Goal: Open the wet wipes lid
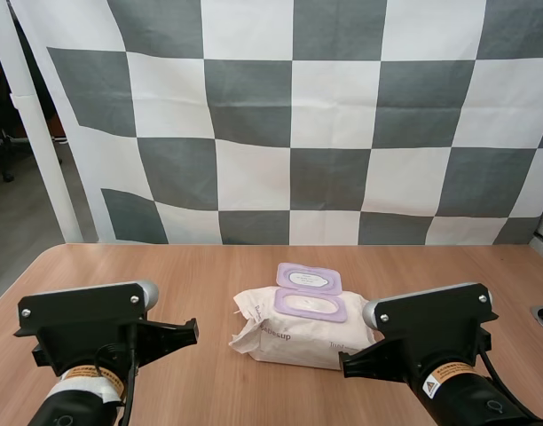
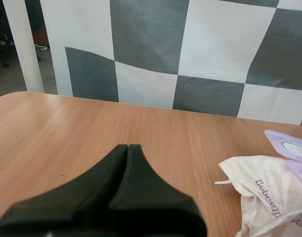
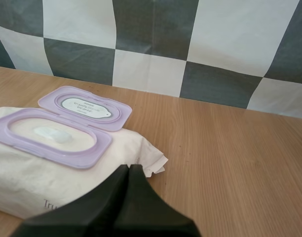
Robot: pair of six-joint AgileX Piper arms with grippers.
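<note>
Now | wipes pack (image 3: 37, 182), lid (image 3: 85, 107) open, just beyond right jaws | both jaws closed, empty

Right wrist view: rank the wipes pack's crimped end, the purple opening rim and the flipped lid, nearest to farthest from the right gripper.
1. crimped end, just ahead of the right gripper.
2. purple opening rim, on top, farther along.
3. flipped lid, lying open behind that rim.
</note>
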